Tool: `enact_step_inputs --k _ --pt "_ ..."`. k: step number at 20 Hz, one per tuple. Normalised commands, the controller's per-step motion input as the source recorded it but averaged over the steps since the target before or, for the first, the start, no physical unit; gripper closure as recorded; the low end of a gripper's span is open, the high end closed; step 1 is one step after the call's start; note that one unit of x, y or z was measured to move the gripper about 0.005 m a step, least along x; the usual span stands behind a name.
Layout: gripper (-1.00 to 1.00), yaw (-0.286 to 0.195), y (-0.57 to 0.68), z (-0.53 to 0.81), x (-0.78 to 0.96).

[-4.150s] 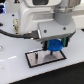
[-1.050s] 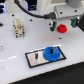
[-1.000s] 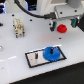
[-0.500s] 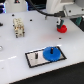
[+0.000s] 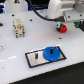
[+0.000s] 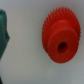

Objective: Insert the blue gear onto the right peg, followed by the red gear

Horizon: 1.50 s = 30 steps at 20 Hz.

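Now the white robot arm has swung away from the grey rectangular plate with the black border (image 5: 31,58) and hangs at the far edge of the white counter (image 5: 15,50), over the small, chunky bright-red gear (image 5: 63,28); four seconds ago it was low over the plate with the blue gear beneath it. The flat, wide bright-blue gear (image 5: 51,53) now lies free on the plate's end toward the exterior view's right, where the right peg stands, the peg itself showing through the disc's centre hole. The twin thin dark pin (image 5: 35,57) stands bare just beside it.

The gripper (image 5: 66,25) sits right above the red gear, its fingers spread open. From the wrist, the red gear (image 6: 62,37) lies flat on the counter, toothed rim and dark centre hole plain to see.

A pale blocky object (image 5: 19,27) stands toward the exterior view's left. Blue shapes (image 5: 20,4) show behind the counter.
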Motion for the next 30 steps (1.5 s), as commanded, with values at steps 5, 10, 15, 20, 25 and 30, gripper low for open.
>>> enact_step_inputs --k 5,10,15,20,25,30 --pt "-1.00 0.000 -0.39 -0.25 -0.49" --pt "1.00 0.000 -0.34 -0.21 -0.24" --pt "1.00 0.000 -0.05 -0.02 -0.06" --pt "1.00 0.000 0.05 0.05 0.00" --pt "1.00 0.000 0.00 0.22 0.04" --pt "1.00 0.000 -0.18 0.50 0.19"
